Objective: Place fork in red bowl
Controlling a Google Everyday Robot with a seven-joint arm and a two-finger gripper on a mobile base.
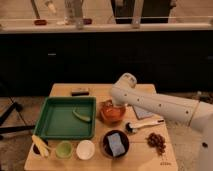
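At frame centre, at the red bowl's [110, 116] upper rim: the gripper [118, 103], on the white arm [160, 105]; parted or closed, we cannot tell. Left of the bowl, a green tray [59, 122]; below, a dark bowl [105, 145] holding a blue-grey sponge [116, 143]; further left, a small white bowl [85, 149].

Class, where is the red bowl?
In camera view, the red bowl sits centrally, right of the green tray, beyond the dark bowl, under the gripper.

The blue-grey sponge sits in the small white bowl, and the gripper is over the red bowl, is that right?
No. The camera view shows the sponge in the dark brown bowl, not the small white bowl. The gripper is over the red bowl.
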